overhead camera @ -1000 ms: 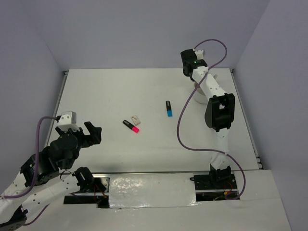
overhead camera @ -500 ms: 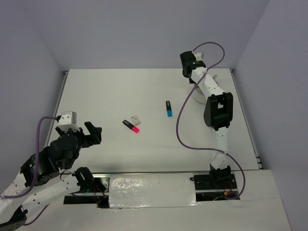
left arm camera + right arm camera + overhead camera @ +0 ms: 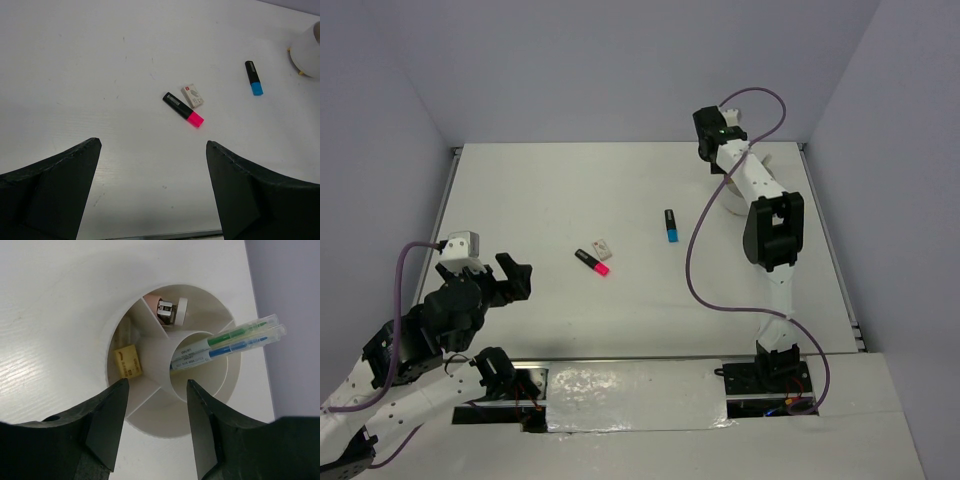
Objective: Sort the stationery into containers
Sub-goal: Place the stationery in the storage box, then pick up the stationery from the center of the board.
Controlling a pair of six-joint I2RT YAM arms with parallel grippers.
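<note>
Now, the right pincer [image 3: 156, 390] hangs released, nothing in it, right over the white bowl [image 3: 150, 427]. Green and blue pens [image 3: 235, 333] stand in the bowl's centre tube, leaning to 2 o'clock. A tan eraser [image 3: 127, 362] sits in the 9 o'clock compartment. The left pincer [image 3: 152, 145], spread wide and empty too, faces the pink highlighter [image 3: 183, 109] at 12 o'clock on the worktop [image 3: 75, 60]. A white eraser [image 3: 192, 95] lies just beside it, and the blue highlighter [image 3: 253, 78] is out at 2 o'clock.
</note>
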